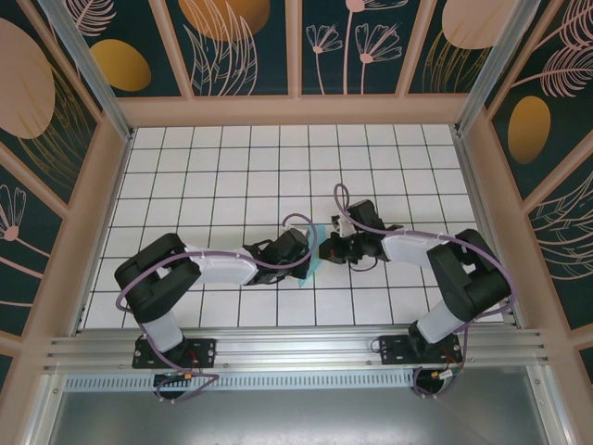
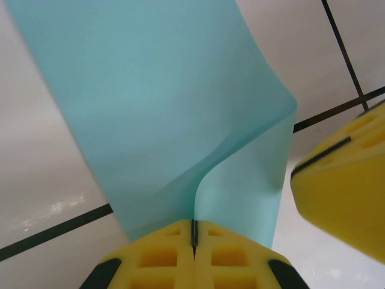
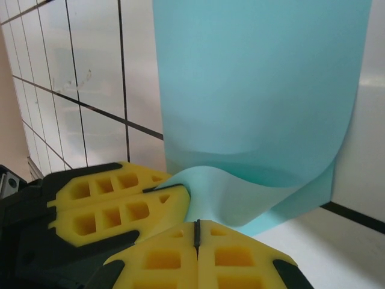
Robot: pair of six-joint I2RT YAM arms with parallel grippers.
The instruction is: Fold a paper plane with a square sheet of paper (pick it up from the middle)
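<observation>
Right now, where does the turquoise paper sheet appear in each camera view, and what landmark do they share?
Top external: paper sheet at picture centre.
Left wrist: upper middle, curling downward.
Right wrist: upper right.
Shared landmark: the table's black grid lines.

Left tool point(image 2: 194, 233), right tool point(image 3: 197, 233) — both clamped

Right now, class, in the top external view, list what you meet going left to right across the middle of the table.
Left side wall → left arm → square sheet of paper → right arm → right side wall.
</observation>
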